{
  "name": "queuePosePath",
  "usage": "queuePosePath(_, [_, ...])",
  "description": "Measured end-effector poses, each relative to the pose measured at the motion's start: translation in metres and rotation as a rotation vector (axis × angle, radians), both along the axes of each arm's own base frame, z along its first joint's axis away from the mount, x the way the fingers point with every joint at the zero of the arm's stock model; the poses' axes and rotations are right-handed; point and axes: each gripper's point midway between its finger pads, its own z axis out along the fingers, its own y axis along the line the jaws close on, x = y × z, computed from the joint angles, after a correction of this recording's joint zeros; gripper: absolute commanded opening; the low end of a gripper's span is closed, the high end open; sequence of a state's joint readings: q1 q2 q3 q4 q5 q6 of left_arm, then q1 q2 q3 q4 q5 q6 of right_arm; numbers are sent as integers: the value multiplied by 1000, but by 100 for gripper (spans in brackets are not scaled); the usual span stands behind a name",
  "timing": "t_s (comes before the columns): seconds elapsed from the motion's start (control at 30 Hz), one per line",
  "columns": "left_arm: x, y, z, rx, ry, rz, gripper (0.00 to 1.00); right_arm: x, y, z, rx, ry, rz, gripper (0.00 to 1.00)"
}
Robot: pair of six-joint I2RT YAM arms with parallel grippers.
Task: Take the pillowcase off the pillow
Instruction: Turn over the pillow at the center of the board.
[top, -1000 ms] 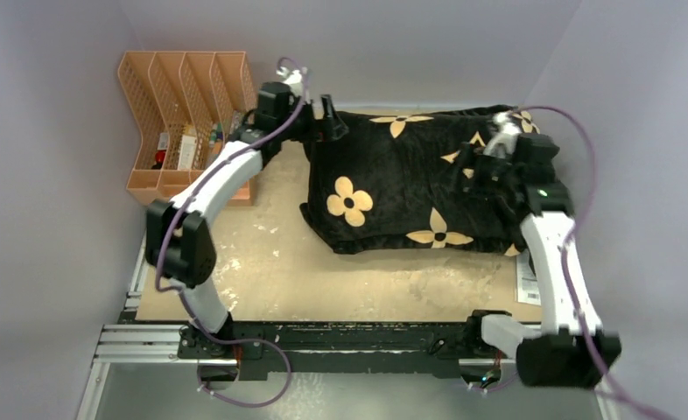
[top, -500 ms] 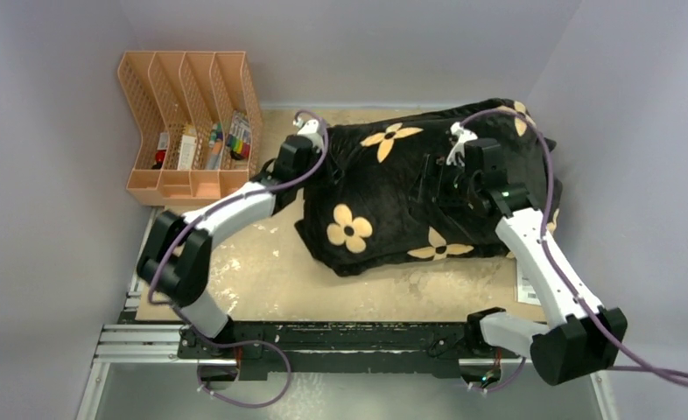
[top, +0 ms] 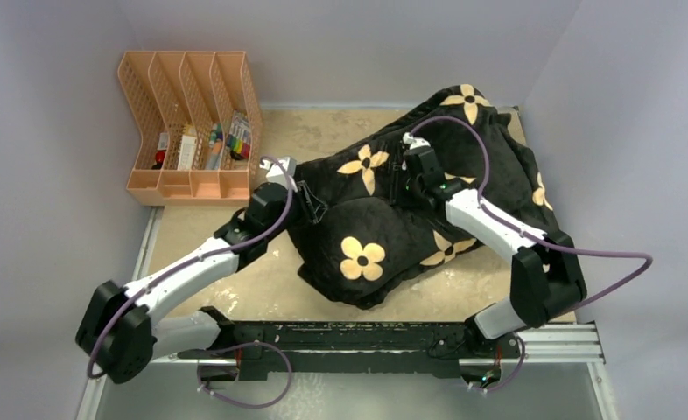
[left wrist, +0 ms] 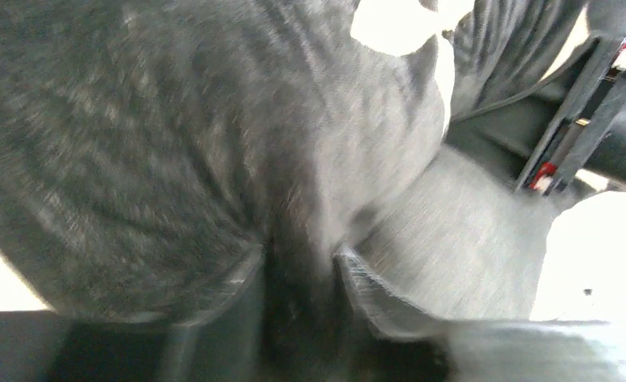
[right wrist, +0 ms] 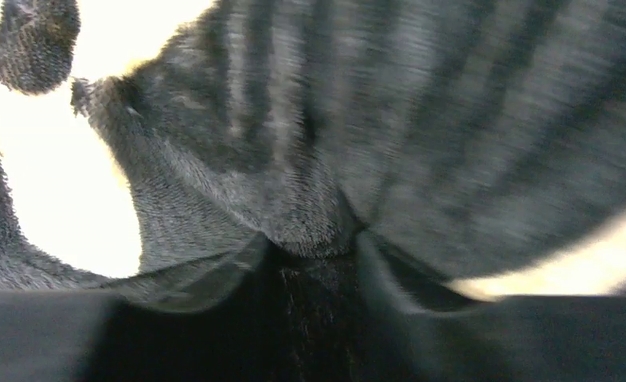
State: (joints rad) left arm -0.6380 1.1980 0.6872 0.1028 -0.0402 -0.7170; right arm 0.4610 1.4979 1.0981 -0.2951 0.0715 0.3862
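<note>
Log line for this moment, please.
left gripper: shut on pillowcase | right gripper: shut on pillowcase | pillow: not visible | pillowcase: bunched, not removed

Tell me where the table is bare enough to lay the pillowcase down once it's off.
Bare table at the back, between the orange desk organizer and the pillowcase; a second patch front left, between the organizer and the left arm. Centre and right are crowded: the pillowcase and both arms cover them.

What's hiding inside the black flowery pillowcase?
Something puffy fills the pillowcase, but its black fabric hides it completely. The left gripper and right gripper pinch only the outside.
</note>
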Motion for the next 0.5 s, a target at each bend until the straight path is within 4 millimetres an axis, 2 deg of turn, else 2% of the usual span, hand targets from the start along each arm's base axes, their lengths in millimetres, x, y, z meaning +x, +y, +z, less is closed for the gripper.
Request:
queuePosePath(0.03, [-3, 7, 3, 20, 4, 14, 55, -1, 1, -11, 6, 0, -15, 12])
queuePosePath(0.07, [-8, 16, 7, 50, 10, 32, 62, -1, 3, -17, 35, -20, -46, 11])
queuePosePath(0.2, [-21, 44, 24, 158, 24, 78, 84, -1, 0, -5, 150, -128, -145, 8])
queuePosePath(0.3, [-19, 55, 45, 219, 13, 108, 86, -6, -4, 1, 197, -166, -188, 7])
queuePosePath(0.4, [4, 59, 75, 269, -16, 129, 87, -10, -7, 7, 227, -187, -206, 7])
queuePosePath(0.5, [52, 59, 89, 263, -9, 119, 86, -20, -10, 7, 265, -205, -222, 8])
